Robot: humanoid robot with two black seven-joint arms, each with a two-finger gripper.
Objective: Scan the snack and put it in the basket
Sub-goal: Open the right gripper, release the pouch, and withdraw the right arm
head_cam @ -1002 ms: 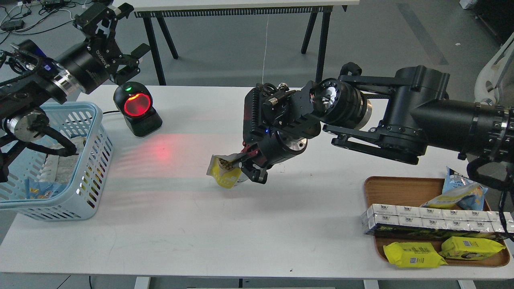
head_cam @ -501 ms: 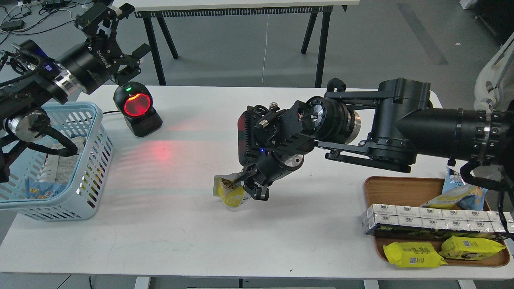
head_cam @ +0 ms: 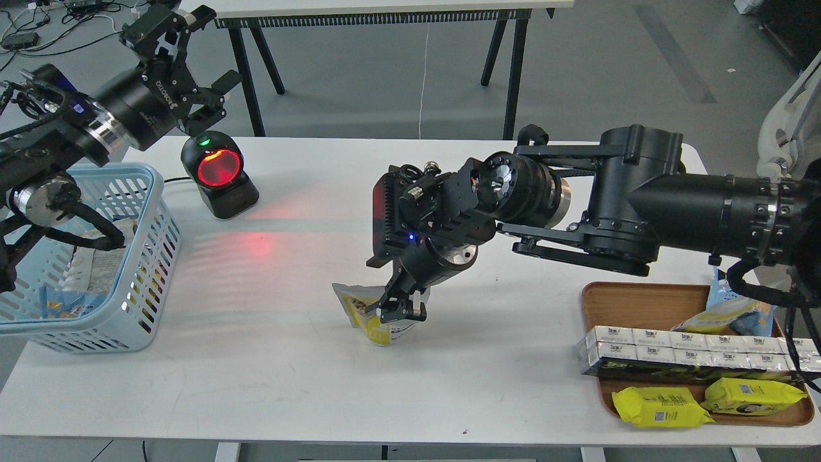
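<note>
The snack [head_cam: 367, 312], a white-and-yellow pouch picturing tan beans, sits low at the table's middle, its bottom at or just above the surface. My right gripper [head_cam: 399, 306] comes down from the right and is shut on the pouch's right side. The light blue basket [head_cam: 151, 212] stands at the table's left edge with several packets inside. My left gripper [head_cam: 200, 51] hovers high beyond the basket, above the scanner, open and empty.
A black barcode scanner [head_cam: 219, 172] with a glowing red window stands at the back left and casts red light on the table. A brown wooden tray [head_cam: 641, 296] at the front right holds white boxes, yellow packets and a blue-and-yellow bag.
My right gripper has carried the snack down and a little toward the table's front, until it is at or just above the surface. The left arm has barely moved.
</note>
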